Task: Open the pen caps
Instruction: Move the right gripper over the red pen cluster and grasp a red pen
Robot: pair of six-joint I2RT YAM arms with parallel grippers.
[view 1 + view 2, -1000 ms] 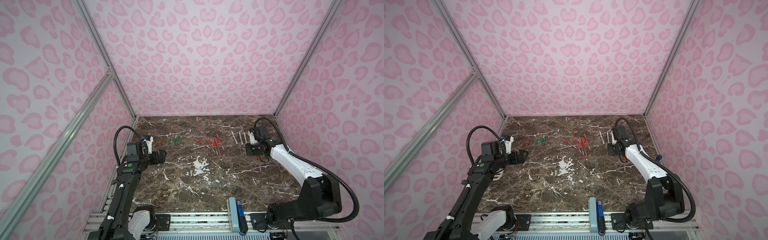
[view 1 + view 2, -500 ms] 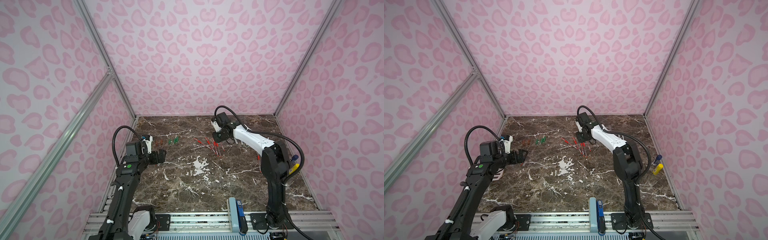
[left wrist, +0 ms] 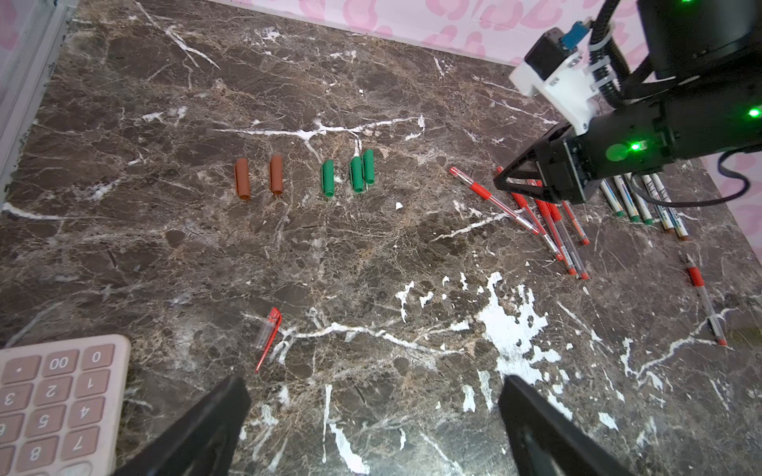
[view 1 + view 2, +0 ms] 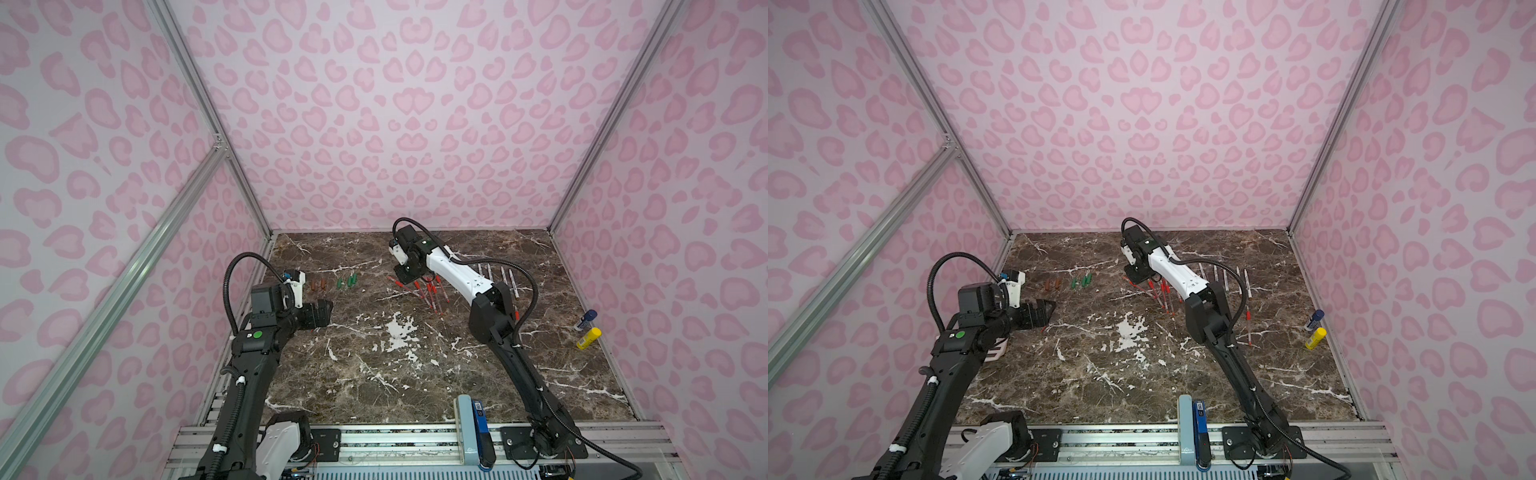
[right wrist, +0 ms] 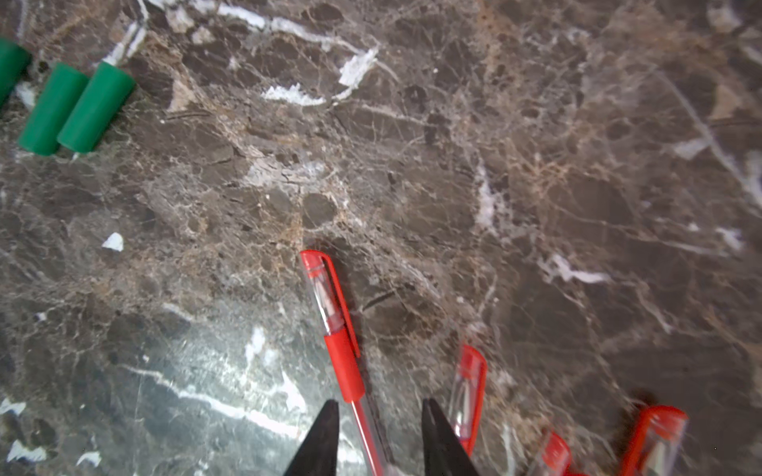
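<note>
Marble surface (image 5: pixel 536 165), pink-spotted walls (image 4: pixel 415 124). Right pincer (image 5: pixel 377 437): jaws part-open, straddling barrel of red pen (image 5: pixel 346 371), unclamped. Pen's long axis runs onward from jaws, red cap (image 5: pixel 325 288) toward green caps (image 5: pixel 74 107). Left pincer (image 3: pixel 371 432): beyond green caps, wide apart, empty, farther off.

Bare marble (image 3: pixel 412 177) between caps (image 3: pixel 356 174) and pens (image 3: pixel 480 191)

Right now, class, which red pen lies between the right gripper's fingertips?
The red pen nearest the green caps: its barrel runs between the right gripper's fingertips; others lie outside.
</note>
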